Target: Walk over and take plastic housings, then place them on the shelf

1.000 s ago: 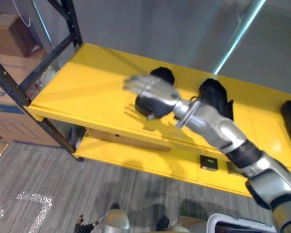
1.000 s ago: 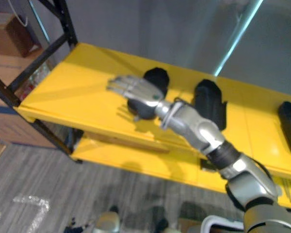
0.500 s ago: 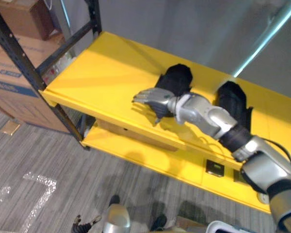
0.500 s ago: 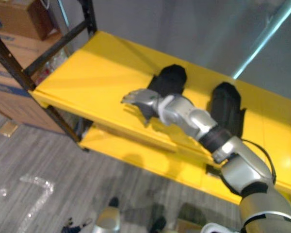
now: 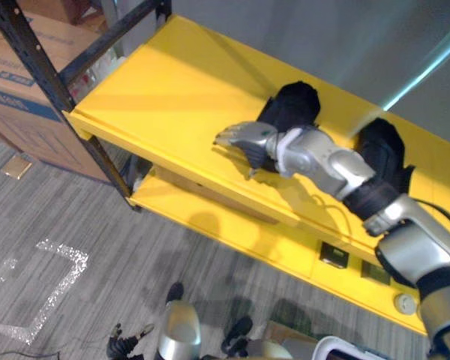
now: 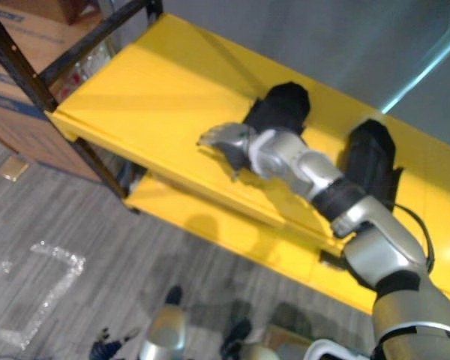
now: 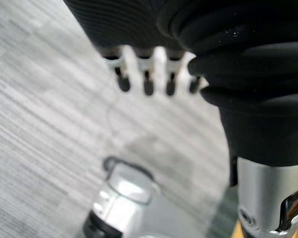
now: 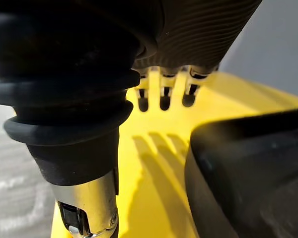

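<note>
Two black plastic housings lie on the yellow upper shelf (image 5: 157,90): one (image 5: 291,107) in the middle and another (image 5: 384,148) to its right. My right hand (image 5: 246,139) hovers low over the shelf just in front and to the left of the middle housing. Its fingers (image 8: 161,96) are straight and hold nothing. In the right wrist view that housing (image 8: 248,168) lies beside the hand, apart from the fingers. My left hand (image 7: 146,82) hangs over the grey floor with relaxed fingers and is empty.
A black rack post (image 5: 49,79) stands at the shelf's left end, with cardboard boxes (image 5: 15,105) behind it on the floor. A lower yellow shelf (image 5: 225,236) carries small flat parts (image 5: 334,255). A grey wall backs the rack.
The view has shifted, so the camera moved. My right hand has come down from above the middle housing to the shelf in front of it, open and empty throughout.
</note>
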Tool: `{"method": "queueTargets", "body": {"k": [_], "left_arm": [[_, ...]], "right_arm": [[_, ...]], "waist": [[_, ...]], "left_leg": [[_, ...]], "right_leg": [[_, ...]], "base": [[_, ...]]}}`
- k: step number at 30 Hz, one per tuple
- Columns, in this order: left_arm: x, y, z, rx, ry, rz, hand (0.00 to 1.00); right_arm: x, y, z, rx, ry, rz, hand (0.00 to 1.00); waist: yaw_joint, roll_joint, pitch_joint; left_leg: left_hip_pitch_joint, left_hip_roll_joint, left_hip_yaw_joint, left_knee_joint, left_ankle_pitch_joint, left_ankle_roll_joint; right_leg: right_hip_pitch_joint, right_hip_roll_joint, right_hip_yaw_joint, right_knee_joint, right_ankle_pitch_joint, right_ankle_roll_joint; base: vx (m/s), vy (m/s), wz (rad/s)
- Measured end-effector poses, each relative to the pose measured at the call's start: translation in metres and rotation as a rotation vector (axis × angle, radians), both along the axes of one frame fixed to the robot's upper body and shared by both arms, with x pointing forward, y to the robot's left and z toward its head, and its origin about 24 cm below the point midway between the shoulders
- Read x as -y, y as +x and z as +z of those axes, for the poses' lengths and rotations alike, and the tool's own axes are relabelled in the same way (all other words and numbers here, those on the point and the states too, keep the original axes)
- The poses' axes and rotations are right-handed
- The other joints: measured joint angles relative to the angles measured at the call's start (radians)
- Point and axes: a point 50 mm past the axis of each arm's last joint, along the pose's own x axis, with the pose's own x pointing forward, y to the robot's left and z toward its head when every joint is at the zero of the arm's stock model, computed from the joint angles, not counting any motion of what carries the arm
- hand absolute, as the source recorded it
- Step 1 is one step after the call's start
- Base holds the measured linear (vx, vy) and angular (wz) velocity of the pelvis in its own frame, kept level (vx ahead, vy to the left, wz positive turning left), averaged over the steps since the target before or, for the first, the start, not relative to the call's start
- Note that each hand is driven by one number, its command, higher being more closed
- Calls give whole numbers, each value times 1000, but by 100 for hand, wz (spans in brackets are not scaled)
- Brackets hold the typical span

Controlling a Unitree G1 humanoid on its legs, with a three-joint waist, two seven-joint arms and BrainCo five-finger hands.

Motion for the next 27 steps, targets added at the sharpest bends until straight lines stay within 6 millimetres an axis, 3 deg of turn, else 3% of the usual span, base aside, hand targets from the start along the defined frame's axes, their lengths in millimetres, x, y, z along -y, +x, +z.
{"method": "queueTargets", "body": {"k": [7,27], "left_arm": [[1,7,2,14,-1,-5,0],[2,8,3,16,-20,18,0]], "right_arm": [[10,4,12,9,-42,-42,0],[23,9,14,0,-45,-89,0]], "waist": [[0,0,26],[-2,0,26]], "left_leg": [[2,5,4,1,1,-1],[19,13,23,-5,2,-2]], "right_leg": [[-4,0,5,9,-3,-3],[-5,2,19,16,-5,-6]], "base": [[-6,3,-1],[-6,9,-2]]}}
